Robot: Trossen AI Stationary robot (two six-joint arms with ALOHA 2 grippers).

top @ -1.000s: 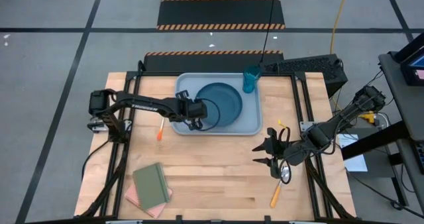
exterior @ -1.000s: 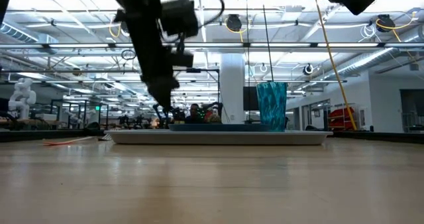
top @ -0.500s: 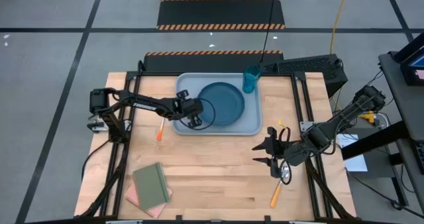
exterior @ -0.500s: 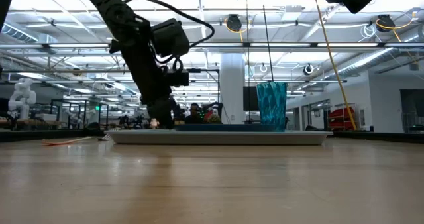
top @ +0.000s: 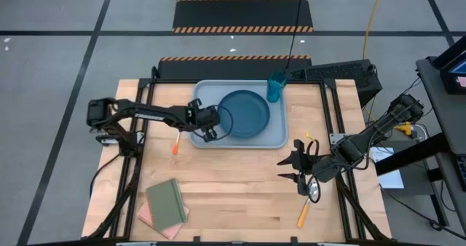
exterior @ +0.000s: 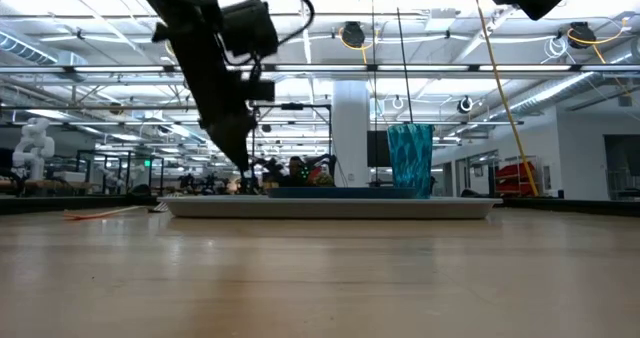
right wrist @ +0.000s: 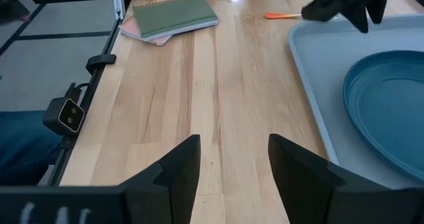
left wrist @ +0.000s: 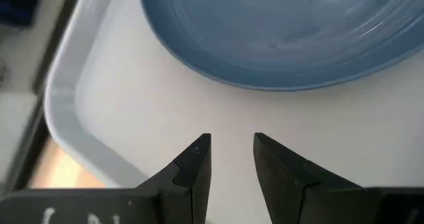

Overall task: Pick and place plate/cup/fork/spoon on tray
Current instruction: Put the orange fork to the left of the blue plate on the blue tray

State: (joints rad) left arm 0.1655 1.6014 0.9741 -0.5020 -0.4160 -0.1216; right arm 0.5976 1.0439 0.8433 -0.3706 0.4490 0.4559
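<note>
Left gripper (left wrist: 228,151) hangs empty, fingers parted, over the tray (top: 202,93) beside the plate (top: 244,113); right gripper (top: 291,168) waits open over bare table.

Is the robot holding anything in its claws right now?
No. The left tool is open over the tray beside the plate, and the right tool is open over the table.

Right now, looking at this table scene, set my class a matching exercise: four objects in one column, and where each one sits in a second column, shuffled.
Objects:
1. plate
2. cup
3. fork
4. green notebook

Places:
A. on bare wood just left of the tray
B. near the table's front left corner
C. in the tray's far right corner
D. in the middle of the tray

Pairs: 1-D, 2-C, 3-A, 4-B
</note>
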